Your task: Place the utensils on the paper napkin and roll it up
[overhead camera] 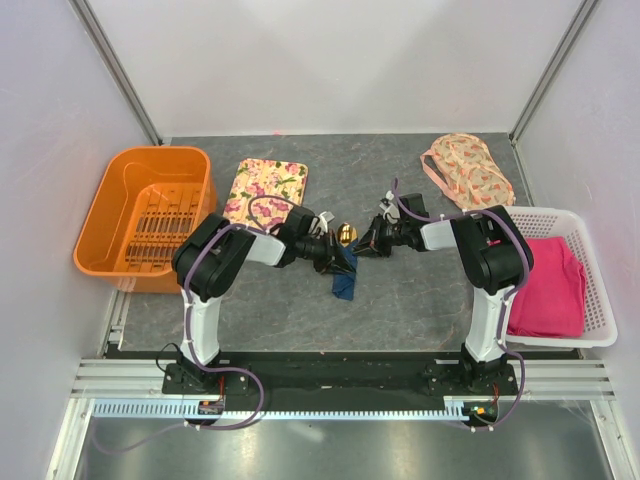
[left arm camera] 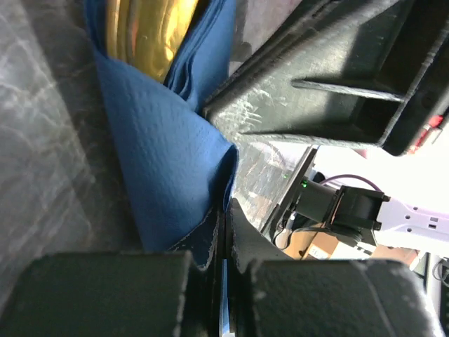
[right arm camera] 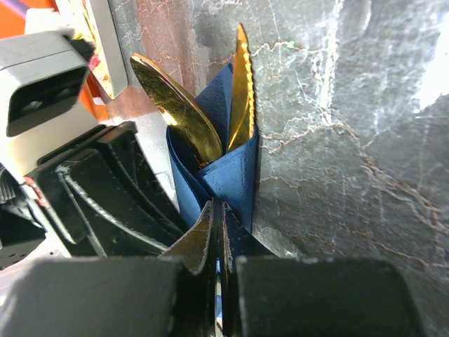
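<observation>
Paper napkin (overhead camera: 344, 276) is lying mid-frame in the top view on the grey table (overhead camera: 420, 300). It is bunched into a narrow wrap around the utensils (overhead camera: 347, 234), whose gold ends are poking out at its upper end. Left gripper (overhead camera: 333, 256) is touching the wrap from frame left, right gripper (overhead camera: 368, 240) from frame right.

Left wrist view: left gripper (left arm camera: 224, 270) is clenching a fold of the paper napkin (left arm camera: 168, 175), jaws almost together. The gold utensils (left arm camera: 151, 35) are showing at frame top inside the wrap.

Right wrist view: right gripper (right arm camera: 219, 256) is pinching the paper napkin (right arm camera: 231, 175) near its upper end. The spoon (right arm camera: 175, 105) and a pointed gold piece (right arm camera: 242, 84) are sticking up out of it.

Orange basket (overhead camera: 100, 220) is sitting far left and the floral tray (overhead camera: 268, 185) is upper left of the wrap. Floral pouch (overhead camera: 468, 170) is upper right. White basket (overhead camera: 598, 300) at right is holding the pink cloth (overhead camera: 548, 285).
</observation>
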You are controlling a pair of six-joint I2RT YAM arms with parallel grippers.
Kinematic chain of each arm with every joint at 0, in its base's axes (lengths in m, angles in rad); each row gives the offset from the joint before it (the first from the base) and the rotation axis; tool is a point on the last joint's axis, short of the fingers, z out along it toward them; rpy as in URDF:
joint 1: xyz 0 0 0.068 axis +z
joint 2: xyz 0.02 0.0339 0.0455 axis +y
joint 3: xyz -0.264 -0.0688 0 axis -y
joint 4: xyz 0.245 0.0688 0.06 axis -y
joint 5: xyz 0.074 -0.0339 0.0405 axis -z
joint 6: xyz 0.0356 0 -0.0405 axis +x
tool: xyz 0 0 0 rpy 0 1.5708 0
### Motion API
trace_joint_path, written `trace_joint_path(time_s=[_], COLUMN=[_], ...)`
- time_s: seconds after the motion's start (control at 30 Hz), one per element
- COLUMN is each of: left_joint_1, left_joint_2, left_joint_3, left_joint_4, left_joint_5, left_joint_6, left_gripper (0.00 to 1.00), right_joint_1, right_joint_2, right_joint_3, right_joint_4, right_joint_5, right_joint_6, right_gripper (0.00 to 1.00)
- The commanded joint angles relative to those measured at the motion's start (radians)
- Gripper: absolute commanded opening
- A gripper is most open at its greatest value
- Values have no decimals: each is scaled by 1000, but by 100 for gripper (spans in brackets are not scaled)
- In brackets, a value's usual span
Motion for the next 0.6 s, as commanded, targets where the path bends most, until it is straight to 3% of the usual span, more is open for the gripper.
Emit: trace_joint_path(time_s=[0.0, 0.37, 0.57], left_joint_1=[-14, -34, -26], left_joint_2=[39, 47, 82], left_joint_3=[49, 47, 58], left_joint_4=[49, 52, -29], left_joint_5=[-21, -21, -61], left_joint_6=[2, 51, 84], left_gripper=[2, 2, 2], right_joint_1=[18, 24, 24], right_joint_2=[41, 34, 16], right_joint_3=[-34, -40, -18], right_joint_4=[-137, -143, -146], right_joint_5=[179, 193, 152], right_joint_6=[-77, -76, -85], right_gripper=[0, 0, 0])
